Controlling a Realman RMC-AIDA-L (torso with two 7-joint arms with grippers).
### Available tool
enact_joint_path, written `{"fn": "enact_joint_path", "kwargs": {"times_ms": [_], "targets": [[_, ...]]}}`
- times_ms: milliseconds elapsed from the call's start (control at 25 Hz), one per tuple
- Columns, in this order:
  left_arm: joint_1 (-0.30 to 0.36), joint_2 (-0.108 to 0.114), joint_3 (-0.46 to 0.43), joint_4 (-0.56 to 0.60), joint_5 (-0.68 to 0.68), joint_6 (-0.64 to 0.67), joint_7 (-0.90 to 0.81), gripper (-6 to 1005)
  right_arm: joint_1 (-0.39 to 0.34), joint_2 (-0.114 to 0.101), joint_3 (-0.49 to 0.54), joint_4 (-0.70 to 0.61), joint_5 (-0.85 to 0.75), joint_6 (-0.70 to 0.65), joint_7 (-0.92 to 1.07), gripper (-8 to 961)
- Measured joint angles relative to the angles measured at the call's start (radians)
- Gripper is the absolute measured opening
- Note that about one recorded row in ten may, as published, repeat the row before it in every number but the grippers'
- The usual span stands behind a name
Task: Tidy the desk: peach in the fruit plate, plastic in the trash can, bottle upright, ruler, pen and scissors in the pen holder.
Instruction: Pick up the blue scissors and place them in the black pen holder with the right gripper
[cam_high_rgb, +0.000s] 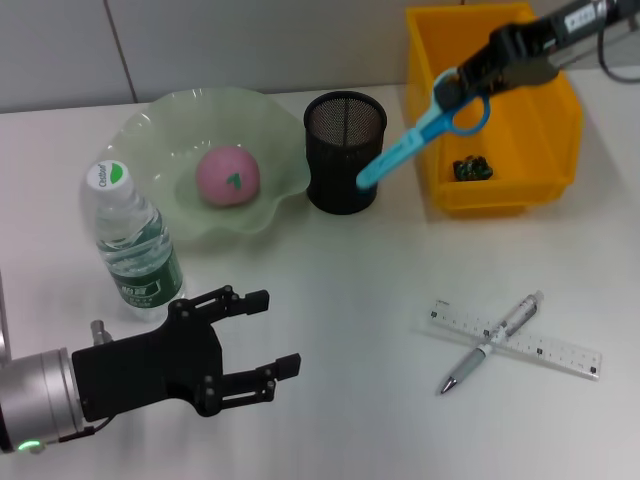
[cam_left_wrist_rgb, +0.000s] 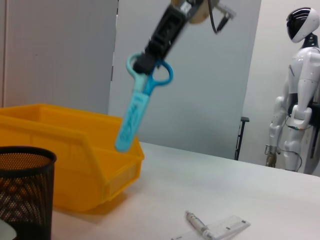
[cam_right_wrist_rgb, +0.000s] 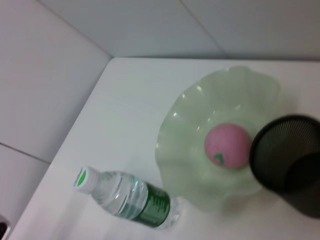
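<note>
The right gripper holds the blue scissors up by the handles, tip by the black mesh pen holder. The left gripper hangs wide open near the front edge, beside the upright water bottle, whose label is too small to read.

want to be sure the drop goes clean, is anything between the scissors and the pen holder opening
Nothing visible. The right gripper holds the scissors tilted in the air, tip beside the rim of the empty pen holder. The yellow bin stands on the far side.
</note>
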Motion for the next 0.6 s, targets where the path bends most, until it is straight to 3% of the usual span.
{"fn": "enact_joint_path", "kwargs": {"times_ms": [320,600], "targets": [[0.0,-0.004,-0.002,-0.023,-0.001,0.038,0.015,810,0.093,-0.016,0.0,-0.051,-0.138,0.052,0.047,81],[-0.007,-0.005,-0.002,-0.038,-0.022,0.048,0.012,810,0.16,0.01,-0.053,-0.03,-0.215,0.166,0.048,81]]}}
